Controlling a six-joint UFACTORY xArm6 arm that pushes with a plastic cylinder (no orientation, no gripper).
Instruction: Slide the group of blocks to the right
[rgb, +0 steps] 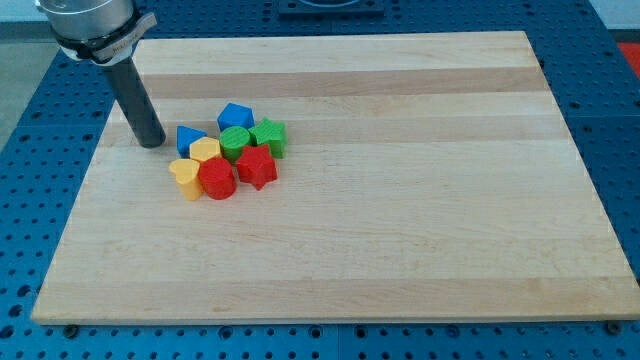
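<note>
Currently my tip bare, touching nothing, at cluster's 9 o'clock beside blue block. Blocks likely light, rigid, scatter-prone; push cluster's left flank centrally.

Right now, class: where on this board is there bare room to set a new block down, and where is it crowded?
Bare board lies everywhere to the view's right of the red star block and below the red cylinder. It is crowded at the cluster beside my tip, near the blue triangular block.

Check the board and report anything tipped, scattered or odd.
Nothing stands out. All eight blocks sit in one tight cluster on the wooden board, none stray or stacked. My tip rests just to the view's left of the blue block.
</note>
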